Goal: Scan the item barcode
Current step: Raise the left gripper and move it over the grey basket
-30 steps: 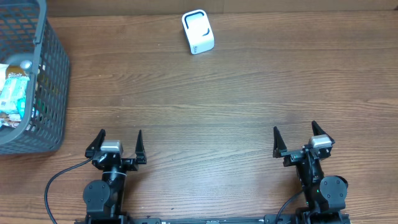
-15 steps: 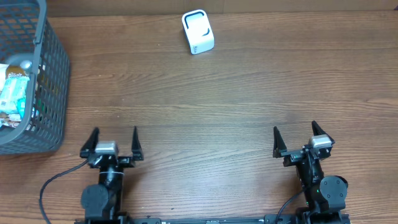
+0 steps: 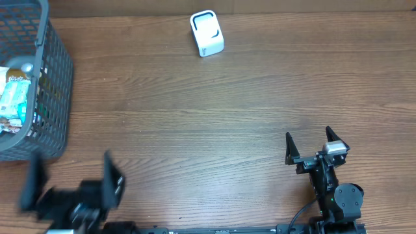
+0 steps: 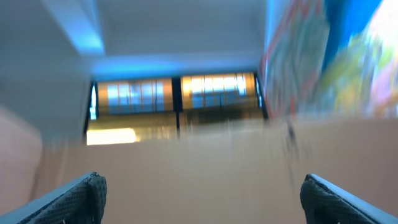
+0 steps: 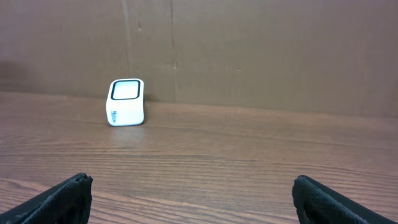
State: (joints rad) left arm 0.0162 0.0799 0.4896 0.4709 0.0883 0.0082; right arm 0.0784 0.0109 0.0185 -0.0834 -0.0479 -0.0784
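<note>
While the tabletop (image 3: 247, 97) is carrying the grey basket (image 3: 55, 84) at its left edge, the task is sitting at its first step, with nothing being held. The left tool (image 3: 71, 188), blurred, is gaping empty near the basket, and the right tool (image 3: 309, 140) is resting level, gaping too. The next move is calling for reaching the packets (image 3: 13, 97) lying inside, the white scanner (image 3: 207, 32) standing far off.

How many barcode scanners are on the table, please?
1: the white scanner sits near the far edge of the table, about mid-width; the basket could hide more.
</note>
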